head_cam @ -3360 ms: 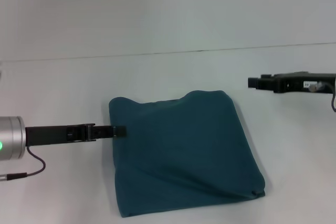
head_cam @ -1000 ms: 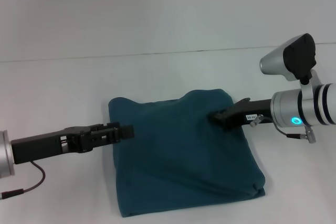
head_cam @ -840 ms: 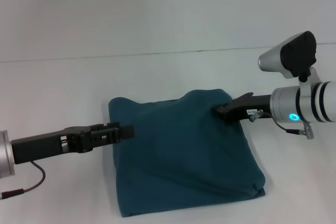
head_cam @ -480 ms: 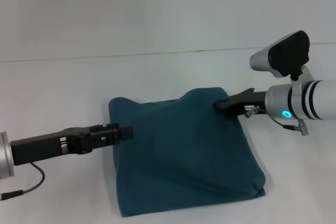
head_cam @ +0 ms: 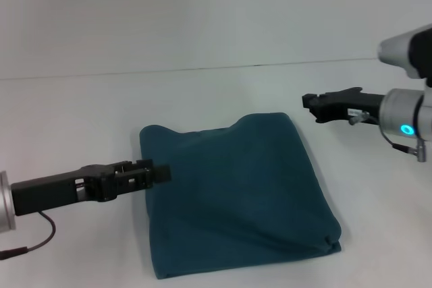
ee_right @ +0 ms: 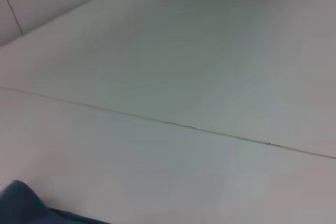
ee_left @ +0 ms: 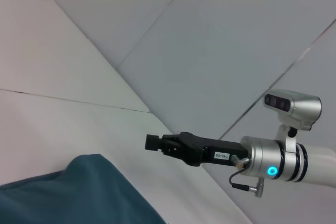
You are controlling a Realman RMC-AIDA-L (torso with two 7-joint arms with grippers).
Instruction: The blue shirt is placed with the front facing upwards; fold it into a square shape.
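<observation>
blue shirt [head_cam: 236, 197]: folded, lettering hidden | left gripper [head_cam: 160, 173]: at its left edge, grip unclear | right gripper [head_cam: 309, 102]: clear of cloth, fingers unreadable

- We see bare table [head_cam: 223, 89] all around the blue shirt [head_cam: 236, 193].
- The left gripper [head_cam: 158, 173] overlaps its left edge; the right gripper [head_cam: 312, 104] hangs off its far right corner.

The blue shirt [head_cam: 236, 193] is matt, soft cloth on a smooth table [head_cam: 81, 112].
</observation>
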